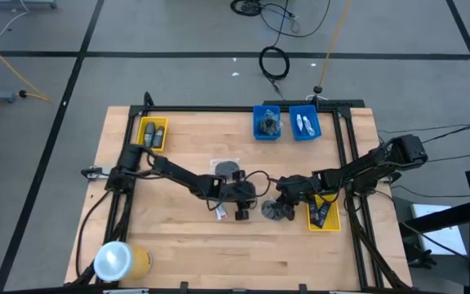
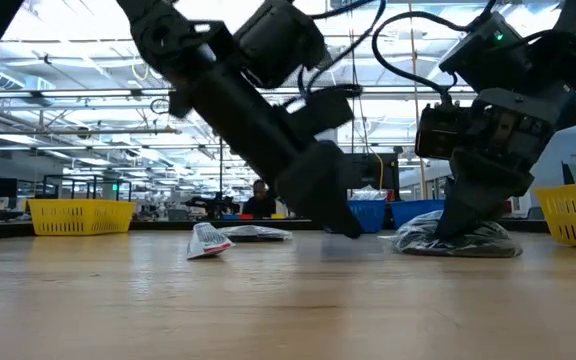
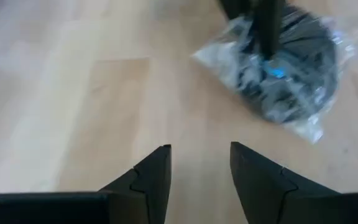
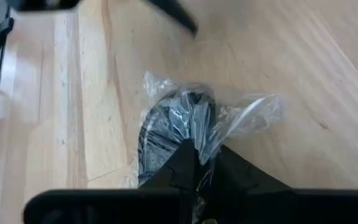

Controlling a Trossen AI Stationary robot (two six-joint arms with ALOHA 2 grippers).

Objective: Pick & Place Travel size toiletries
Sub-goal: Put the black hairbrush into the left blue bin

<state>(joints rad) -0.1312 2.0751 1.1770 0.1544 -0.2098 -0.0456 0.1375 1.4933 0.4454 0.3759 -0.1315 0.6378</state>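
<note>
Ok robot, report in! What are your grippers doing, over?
Right gripper shut on bagged grey disc, on the table. Left gripper open, empty, beside it. White tube lies nearby. Nothing in the way.

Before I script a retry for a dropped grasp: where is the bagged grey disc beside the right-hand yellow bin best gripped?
Grip the loose clear plastic bunched above the round grey disc in its clear bag, coming straight down from above. The disc lies flat on the wooden table, offering no edge, while the film stands up in folds. The right tool is pinched on that film.

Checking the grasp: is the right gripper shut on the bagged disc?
Shut: the right gripper has its fingers together, pinching the clear bag of the bagged disc on the table.
</note>
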